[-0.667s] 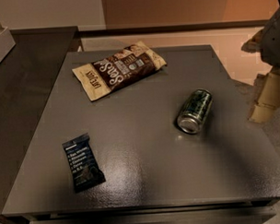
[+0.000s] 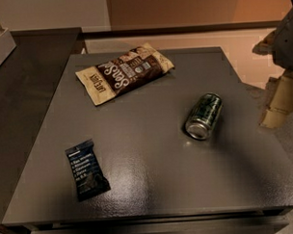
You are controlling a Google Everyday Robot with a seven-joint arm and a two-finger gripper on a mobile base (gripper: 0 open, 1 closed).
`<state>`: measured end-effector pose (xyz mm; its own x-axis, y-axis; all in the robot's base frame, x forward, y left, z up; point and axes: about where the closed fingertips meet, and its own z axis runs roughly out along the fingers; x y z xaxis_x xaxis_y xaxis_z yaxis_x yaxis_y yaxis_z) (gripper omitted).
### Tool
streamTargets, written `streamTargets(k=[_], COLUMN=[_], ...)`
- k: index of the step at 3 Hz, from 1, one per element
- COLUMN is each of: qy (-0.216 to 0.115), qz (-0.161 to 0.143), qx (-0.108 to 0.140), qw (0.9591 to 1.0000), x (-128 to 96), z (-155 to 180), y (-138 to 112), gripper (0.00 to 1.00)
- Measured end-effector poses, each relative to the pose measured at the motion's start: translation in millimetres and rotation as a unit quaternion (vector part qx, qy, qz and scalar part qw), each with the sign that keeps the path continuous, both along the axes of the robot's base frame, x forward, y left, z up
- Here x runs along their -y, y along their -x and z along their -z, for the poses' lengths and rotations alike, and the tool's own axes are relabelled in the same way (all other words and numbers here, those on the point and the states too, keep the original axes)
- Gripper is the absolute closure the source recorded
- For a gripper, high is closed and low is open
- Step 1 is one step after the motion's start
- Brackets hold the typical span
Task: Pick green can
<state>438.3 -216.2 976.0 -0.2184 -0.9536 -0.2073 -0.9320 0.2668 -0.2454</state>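
Only one camera view here. The small dark green metal drink can, the green can (image 2: 204,116), is lying on its side on the right half of the flat dark grey table (image 2: 139,196). Its long axis runs diagonally, with the shiny silver end towards the near-left and the other end pointing far-right.

The pale beige gripper (image 2: 275,107) hangs off past the table's right edge, to the can's right and clear of it. It's wide open, and it isn't holding anything.

My guess is it needs to swing left and come down across the can's width.

The brown-and-cream snack bag (image 2: 125,74) and the dark blue bar wrapper (image 2: 86,169) sit well apart from it on the left.
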Motion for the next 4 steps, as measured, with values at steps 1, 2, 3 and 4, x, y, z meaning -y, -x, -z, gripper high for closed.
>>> streamTargets(k=[1, 2, 3, 4], qy=[-0.009, -0.016, -0.009, 0.010], qz=[-0.042, -0.106, -0.184, -0.259], qx=[0.005, 0.011, 0.017, 0.021], qw=[0.9991, 0.9942, 0.9828, 0.9656], x=[-12, -27, -39, -47], z=[3, 10, 20, 29], y=[-4, -16, -29, -43], gripper=[0.00, 0.00, 0.00, 0.00])
